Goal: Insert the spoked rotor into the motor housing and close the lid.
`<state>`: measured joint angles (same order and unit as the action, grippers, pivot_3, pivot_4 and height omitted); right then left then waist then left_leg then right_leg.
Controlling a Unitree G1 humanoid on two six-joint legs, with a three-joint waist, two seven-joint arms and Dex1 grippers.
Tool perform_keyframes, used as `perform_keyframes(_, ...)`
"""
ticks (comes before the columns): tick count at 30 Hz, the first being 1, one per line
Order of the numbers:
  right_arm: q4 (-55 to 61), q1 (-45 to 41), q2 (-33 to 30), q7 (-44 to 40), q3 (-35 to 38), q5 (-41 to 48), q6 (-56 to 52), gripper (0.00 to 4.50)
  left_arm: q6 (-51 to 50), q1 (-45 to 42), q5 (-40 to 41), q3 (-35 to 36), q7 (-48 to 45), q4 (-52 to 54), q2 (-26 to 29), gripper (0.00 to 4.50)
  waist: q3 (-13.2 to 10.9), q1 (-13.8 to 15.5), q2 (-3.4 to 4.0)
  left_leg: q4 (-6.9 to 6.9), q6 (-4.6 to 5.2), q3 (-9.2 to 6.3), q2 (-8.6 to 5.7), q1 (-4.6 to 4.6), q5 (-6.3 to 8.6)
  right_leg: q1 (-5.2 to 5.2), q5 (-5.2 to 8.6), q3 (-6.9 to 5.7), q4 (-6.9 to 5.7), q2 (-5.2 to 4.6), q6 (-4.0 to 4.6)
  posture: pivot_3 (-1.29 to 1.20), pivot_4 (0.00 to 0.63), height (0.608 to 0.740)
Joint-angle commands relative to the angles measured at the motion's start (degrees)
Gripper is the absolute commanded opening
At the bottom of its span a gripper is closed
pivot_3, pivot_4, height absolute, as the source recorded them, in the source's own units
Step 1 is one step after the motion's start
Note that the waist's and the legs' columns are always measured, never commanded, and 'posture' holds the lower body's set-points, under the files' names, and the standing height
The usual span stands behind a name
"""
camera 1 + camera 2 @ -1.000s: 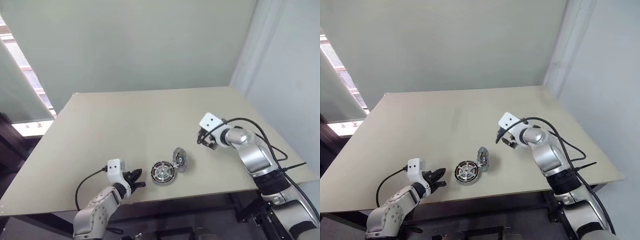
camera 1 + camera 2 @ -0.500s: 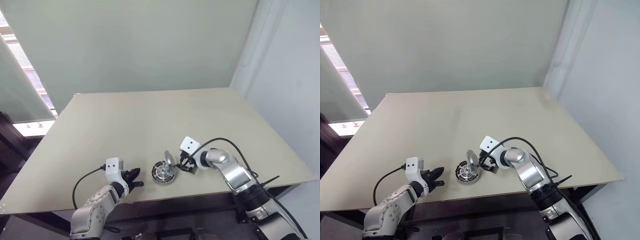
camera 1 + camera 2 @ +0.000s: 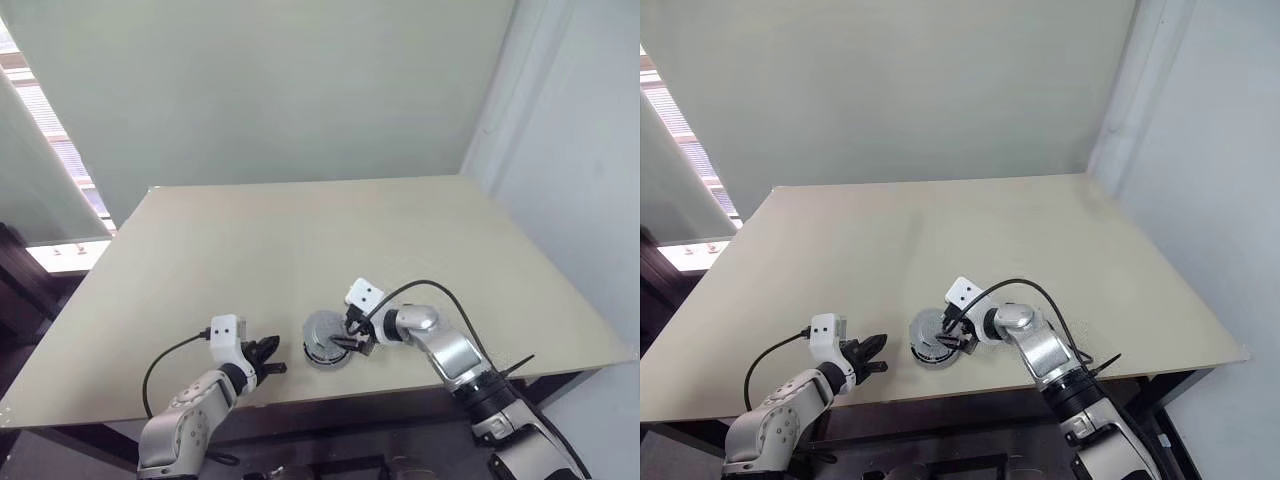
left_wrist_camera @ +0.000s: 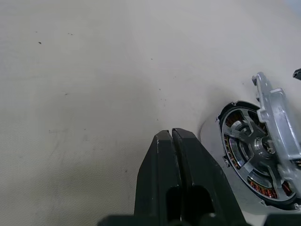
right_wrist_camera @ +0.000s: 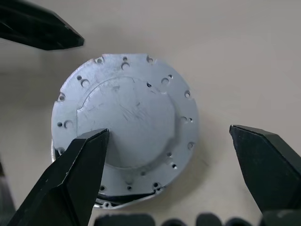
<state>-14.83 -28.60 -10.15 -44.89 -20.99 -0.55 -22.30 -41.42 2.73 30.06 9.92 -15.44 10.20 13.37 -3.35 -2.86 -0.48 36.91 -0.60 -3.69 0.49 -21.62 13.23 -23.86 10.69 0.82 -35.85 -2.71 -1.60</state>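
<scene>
one round dark motor housing with copper windings [image 4: 249,162] sits near the beige table's [image 3: 300,240] front edge; one shiny spoked rotor [image 4: 244,141] inside it; one flat gray metal lid [image 5: 124,141] tilted over it; right gripper [image 5: 171,176] spread wide around the lid; left gripper [image 4: 171,141] pinched closed, empty, beside the housing

No readable text, label, brand, number or sign was found on anything in any view.
</scene>
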Motion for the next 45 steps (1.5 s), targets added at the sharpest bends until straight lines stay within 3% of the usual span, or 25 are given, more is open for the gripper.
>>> perform_keyframes(1, -0.9, -1.2, 0.0, -2.8, 2.2, 3.1, 3.7, 4.49, 0.4, -0.9, 0.1, 0.5, -0.1, 2.5, 0.5, 0.00, 0.0, 0.0, 0.00, 0.00, 0.00, 0.00, 0.00, 0.00, 0.00, 0.00, 0.00, 0.00, 0.00, 0.00, 0.00, 0.00, 0.000, 0.740)
perform_keyframes(20, -6.4, -0.6, 3.8, -5.3, 1.4, 4.5, 7.7, 4.49, -0.4, -0.2, 0.3, 0.9, -0.2, 4.0, 1.7, 0.00, 0.0, 0.0, 0.01, 0.00, 0.00, 0.00, 0.00, 0.00, 0.00, 0.00, 0.00, 0.01, -0.01, 0.00, 0.00, 0.00, 0.000, 0.740)
perform_keyframes(23, -6.8, -0.7, 3.8, -5.1, 1.2, 4.2, 7.8, 3.93, -0.4, -0.2, 0.3, 0.8, -0.2, 4.2, 1.9, 0.00, 0.0, 0.0, 0.01, 0.00, 0.00, 0.00, 0.00, 0.00, 0.00, 0.00, 0.00, 0.01, -0.02, 0.00, 0.00, 0.00, 0.000, 0.740)
perform_keyframes(25, -7.0, -0.9, 3.8, -5.2, 1.1, 4.1, 7.6, 3.24, -0.4, -0.2, 0.3, 0.8, -0.2, 4.2, 1.9, 0.00, 0.0, 0.0, 0.01, 0.00, 0.00, 0.00, 0.00, 0.00, 0.00, 0.00, 0.00, 0.01, -0.01, 0.00, 0.00, 0.00, 0.000, 0.740)
perform_keyframes(26, -7.2, -1.1, 3.8, -5.2, 1.1, 4.1, 7.4, 3.20, -0.4, -0.2, 0.3, 0.8, -0.2, 4.2, 2.0, 0.00, 0.0, 0.0, 0.01, 0.00, 0.00, 0.00, 0.00, 0.00, 0.00, 0.00, 0.00, 0.01, -0.01, 0.00, 0.00, 0.00, 0.000, 0.740)
perform_keyframes(45, -3.6, -6.7, 2.5, -4.3, -9.3, -5.1, -11.5, 3.20, -0.3, -0.6, 0.0, -0.5, -0.3, 3.8, 1.3, 0.00, 0.0, 0.0, 0.03, 0.00, -0.01, -0.01, -0.01, 0.04, 0.00, 0.03, 0.00, 0.00, -0.03, 0.00, 0.00, 0.00, 0.000, 0.740)
